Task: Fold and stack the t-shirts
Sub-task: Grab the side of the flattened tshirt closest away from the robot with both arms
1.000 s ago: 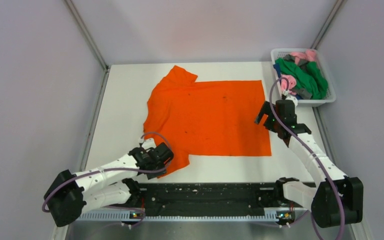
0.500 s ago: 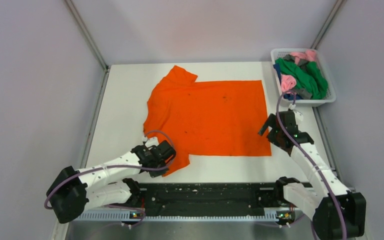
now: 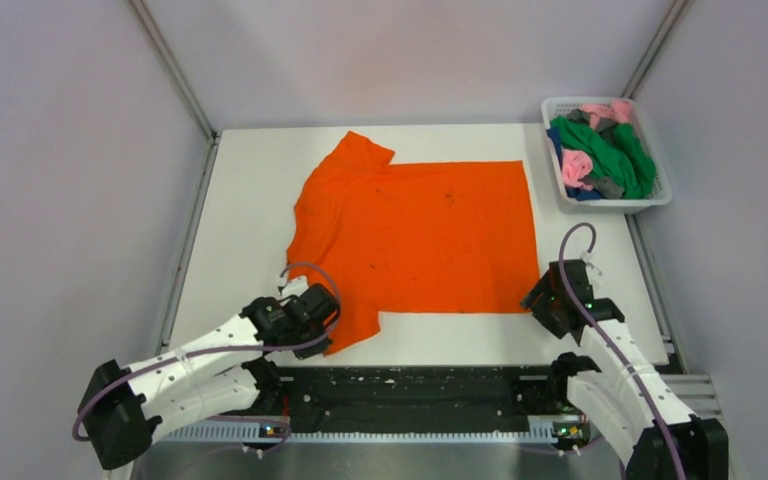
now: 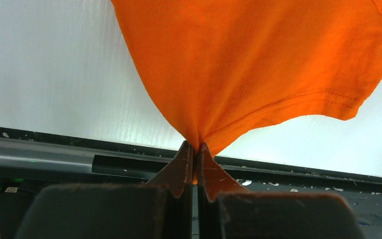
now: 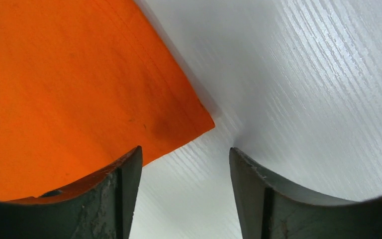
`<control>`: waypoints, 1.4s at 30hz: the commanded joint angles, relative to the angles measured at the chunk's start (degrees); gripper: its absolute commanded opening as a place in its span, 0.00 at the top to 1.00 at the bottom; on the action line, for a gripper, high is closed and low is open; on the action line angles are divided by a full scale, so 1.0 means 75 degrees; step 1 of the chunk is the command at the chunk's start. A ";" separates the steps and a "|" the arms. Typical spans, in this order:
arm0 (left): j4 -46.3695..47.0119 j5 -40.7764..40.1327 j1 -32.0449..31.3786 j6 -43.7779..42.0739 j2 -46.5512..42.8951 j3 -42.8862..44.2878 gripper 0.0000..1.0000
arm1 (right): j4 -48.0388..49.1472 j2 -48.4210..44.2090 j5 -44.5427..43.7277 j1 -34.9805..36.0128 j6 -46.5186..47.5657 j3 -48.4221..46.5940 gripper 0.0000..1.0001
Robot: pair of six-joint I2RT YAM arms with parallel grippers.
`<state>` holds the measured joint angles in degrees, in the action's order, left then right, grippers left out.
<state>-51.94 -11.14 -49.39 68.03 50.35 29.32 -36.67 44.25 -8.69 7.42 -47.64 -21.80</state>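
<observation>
At 7 o'clock the left end effector (image 4: 195, 147) is pressed together, pinching the sleeve of the orange t-shirt (image 3: 420, 235). At 5 o'clock the right end effector (image 5: 185, 158) stands spread over the shirt's near corner. The shirt lies flat mid-desk (image 3: 250, 190). At 1 o'clock a white basket (image 3: 620, 207) holds crumpled t-shirts (image 3: 605, 150) in green, pink, grey and blue.

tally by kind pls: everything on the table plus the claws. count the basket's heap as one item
orange t-shirt: 1
white basket: 1
clothes heap in the basket: 1 (separate pieces can't be told apart)
claws: 2 (left claw, right claw)
Total: 5
</observation>
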 commanded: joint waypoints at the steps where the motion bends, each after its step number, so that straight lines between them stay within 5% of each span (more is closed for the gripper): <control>1: -0.0236 0.0041 -0.0022 0.0151 -0.0045 -0.0039 1.00 | 0.0388 0.0039 0.0213 -0.0047 -0.0220 0.0198 0.40; 18: -0.0058 0.1039 -0.0024 0.0544 -0.0873 -0.0753 1.00 | 0.1059 0.0316 -0.0670 -0.0046 -0.0022 0.0506 1.00; 34: 0.2088 0.0894 0.0293 -0.0764 -0.0155 0.0799 1.00 | 0.1621 0.0797 0.1116 -0.0048 0.1750 -0.0495 1.00; 42: 0.3303 0.1430 0.1785 -0.1888 0.1019 0.1756 1.00 | 0.1786 0.1232 0.1101 -0.0044 0.1957 -0.1259 1.00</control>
<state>-34.26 -2.22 -41.65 59.68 54.89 38.96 -25.89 52.05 -1.50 7.42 -34.81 -26.98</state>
